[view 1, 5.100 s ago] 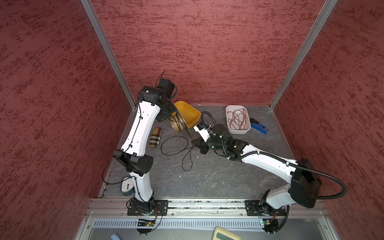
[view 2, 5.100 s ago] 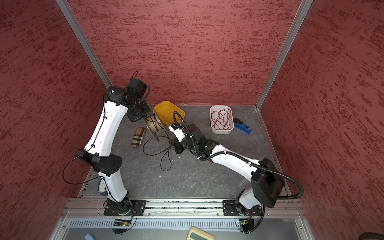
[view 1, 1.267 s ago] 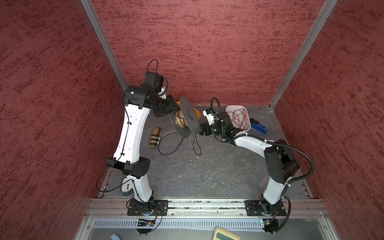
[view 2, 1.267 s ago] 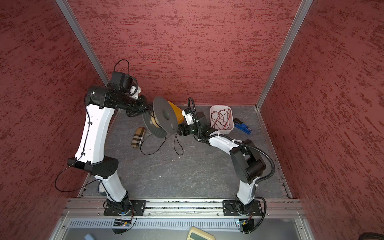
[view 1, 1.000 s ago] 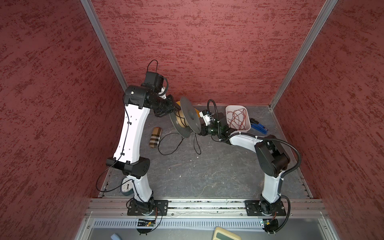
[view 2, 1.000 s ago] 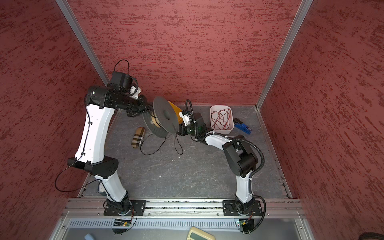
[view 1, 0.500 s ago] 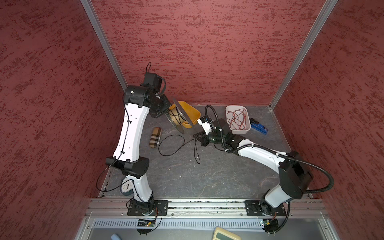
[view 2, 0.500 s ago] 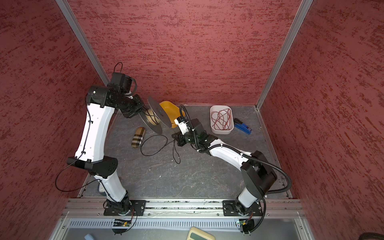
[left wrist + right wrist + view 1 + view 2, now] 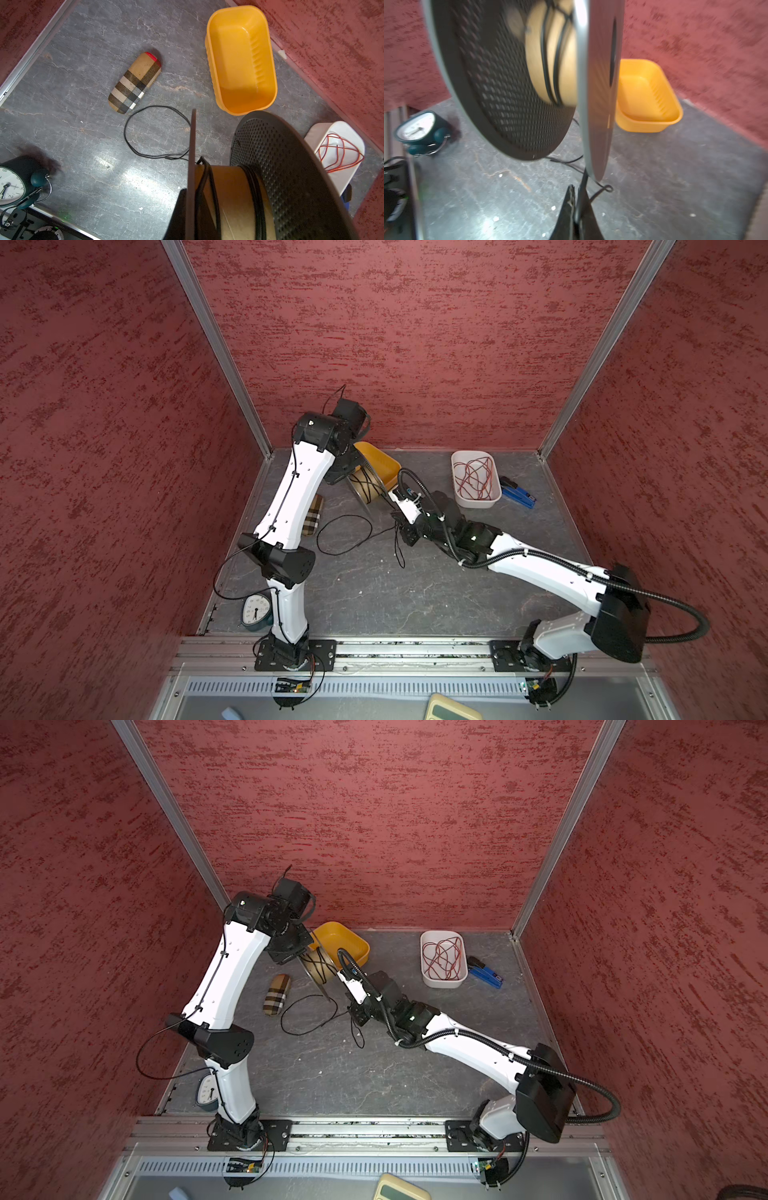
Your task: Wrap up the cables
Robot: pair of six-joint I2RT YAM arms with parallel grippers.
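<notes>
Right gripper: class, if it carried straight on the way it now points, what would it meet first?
Probably the spool: in the right wrist view the right gripper, shut on the cable, points at the grey disc's lower rim. Depth is unclear; it might pass just under.

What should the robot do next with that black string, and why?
Probably carry the black wire around the spool for one more turn. The right gripper is pinched shut on the wire just below the spool's rim, a few turns already sit on the core, and a loose loop lies on the table.
</notes>
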